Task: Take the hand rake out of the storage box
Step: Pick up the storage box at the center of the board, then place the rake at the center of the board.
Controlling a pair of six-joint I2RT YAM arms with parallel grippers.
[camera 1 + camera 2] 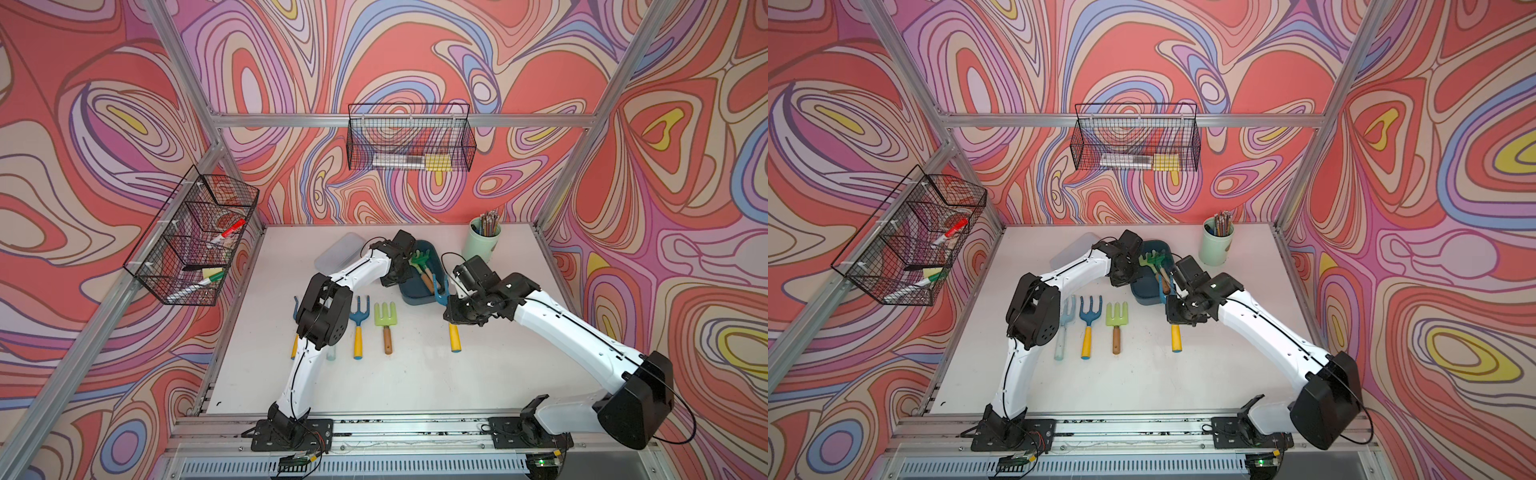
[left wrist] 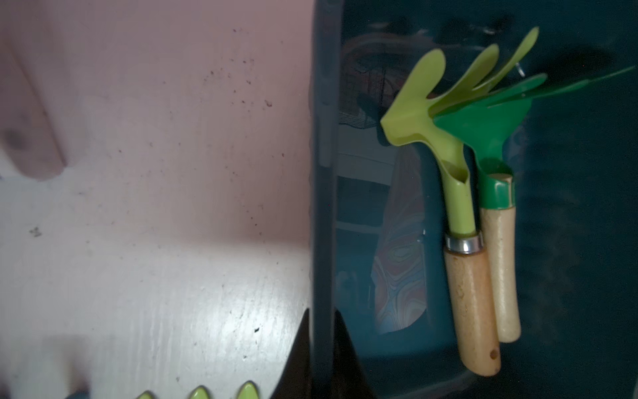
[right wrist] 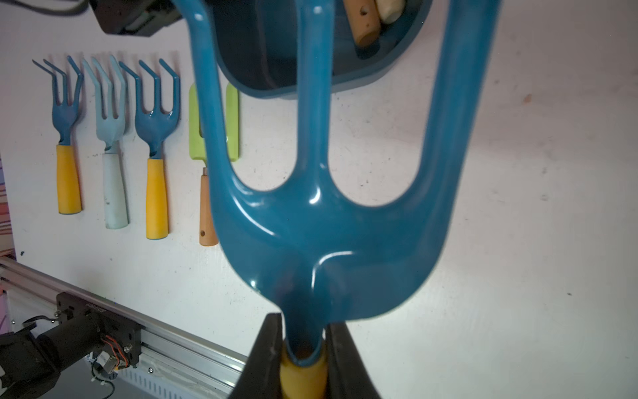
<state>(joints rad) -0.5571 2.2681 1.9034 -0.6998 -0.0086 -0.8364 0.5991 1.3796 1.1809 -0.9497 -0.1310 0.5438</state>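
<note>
The storage box [image 1: 415, 293] is a dark teal tub at the table's back middle, seen in both top views [image 1: 1144, 293]. My left gripper [image 2: 322, 345] is shut on the box's left wall [image 2: 322, 172]. Inside the box lie a lime green rake [image 2: 459, 214] and a dark green rake [image 2: 497, 241], both with wooden handles. My right gripper [image 3: 303, 352] is shut on the neck of a blue hand rake [image 3: 328, 241] with a yellow handle [image 1: 454, 337]. That rake's head [image 1: 441, 291] hangs at the box's near right corner, with its tines reaching over the rim.
Several rakes lie in a row on the table in front of the box, among them a blue one [image 1: 358, 320] and a lime one [image 1: 385, 320]. A pale lidded case [image 1: 338, 251] sits behind my left arm. A mint cup of pencils [image 1: 482, 241] stands back right. Wire baskets [image 1: 411, 141] hang on the walls.
</note>
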